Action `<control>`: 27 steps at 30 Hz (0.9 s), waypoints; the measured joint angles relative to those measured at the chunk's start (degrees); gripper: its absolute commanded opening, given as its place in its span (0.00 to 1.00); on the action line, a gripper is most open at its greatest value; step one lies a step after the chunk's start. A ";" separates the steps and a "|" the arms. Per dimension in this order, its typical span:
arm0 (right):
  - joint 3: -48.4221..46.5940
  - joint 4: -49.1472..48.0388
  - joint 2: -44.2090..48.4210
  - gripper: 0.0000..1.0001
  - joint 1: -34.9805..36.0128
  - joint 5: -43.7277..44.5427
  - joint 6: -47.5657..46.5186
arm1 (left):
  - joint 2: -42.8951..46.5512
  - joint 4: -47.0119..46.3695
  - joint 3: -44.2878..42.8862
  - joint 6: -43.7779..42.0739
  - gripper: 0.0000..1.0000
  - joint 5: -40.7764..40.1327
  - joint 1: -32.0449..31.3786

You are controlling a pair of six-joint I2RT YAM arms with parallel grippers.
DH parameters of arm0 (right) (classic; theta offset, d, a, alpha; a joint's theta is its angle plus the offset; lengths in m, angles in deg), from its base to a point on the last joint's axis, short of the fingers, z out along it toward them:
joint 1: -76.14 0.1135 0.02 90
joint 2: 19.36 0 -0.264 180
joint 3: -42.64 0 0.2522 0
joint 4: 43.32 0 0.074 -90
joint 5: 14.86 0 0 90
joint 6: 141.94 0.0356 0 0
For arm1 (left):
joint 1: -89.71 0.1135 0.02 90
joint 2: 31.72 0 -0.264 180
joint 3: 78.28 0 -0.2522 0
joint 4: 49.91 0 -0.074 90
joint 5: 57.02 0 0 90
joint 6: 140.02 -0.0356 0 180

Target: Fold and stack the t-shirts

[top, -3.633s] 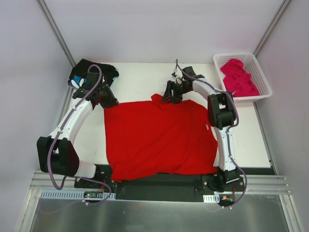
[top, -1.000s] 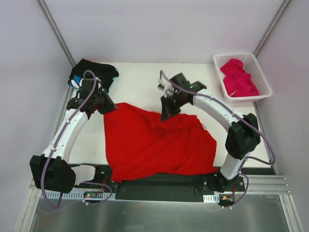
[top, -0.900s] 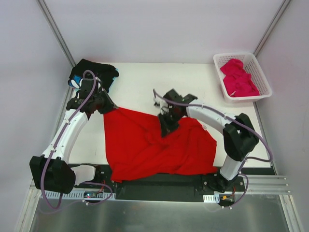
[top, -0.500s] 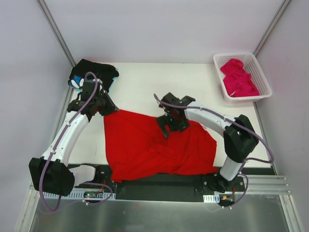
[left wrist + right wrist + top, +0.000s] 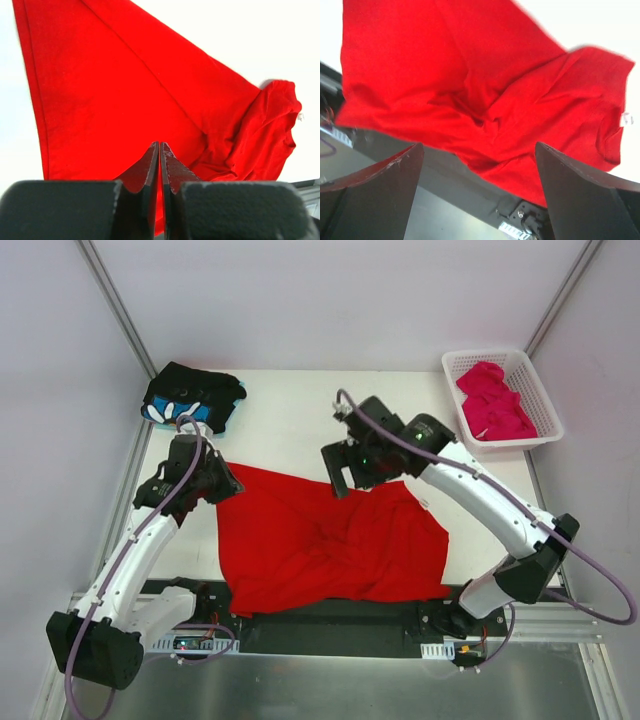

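The red t-shirt (image 5: 300, 540) lies on the white table, flat at the left and bunched into folds toward the middle and right. My left gripper (image 5: 226, 484) sits at its far-left corner and is shut, with nothing between the fingers (image 5: 150, 165). From there the red t-shirt (image 5: 100, 75) spreads away from the tips. My right gripper (image 5: 340, 472) hangs open above the shirt's far edge, holding nothing. Below it the red t-shirt (image 5: 420, 60) shows crumpled. The black flower-print t-shirt (image 5: 195, 395) lies folded at the far left. The pink t-shirt (image 5: 495, 400) is in the basket.
The white lattice basket (image 5: 541, 391) stands at the far-right corner of the table. A black rail (image 5: 330, 625) with the arm bases runs along the near edge. Enclosure walls close in both sides and the back.
My right gripper opened, let go of the red shirt's far edge and rose; the cloth dropped into a crumpled heap. My left gripper moved slightly nearer, still at its corner.
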 measured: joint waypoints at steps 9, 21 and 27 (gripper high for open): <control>27.45 2.51 13.60 0.89 -0.09 3.32 6.32 | 3.06 -0.20 1.22 -1.38 0.07 -4.33 -9.22; 44.41 -6.86 21.16 0.48 3.19 13.64 12.28 | 4.24 -1.07 5.14 -1.42 0.07 -9.51 -14.47; 45.77 -14.49 15.67 0.48 5.42 13.99 12.46 | -0.57 -1.18 4.28 -1.11 0.06 -11.32 -17.99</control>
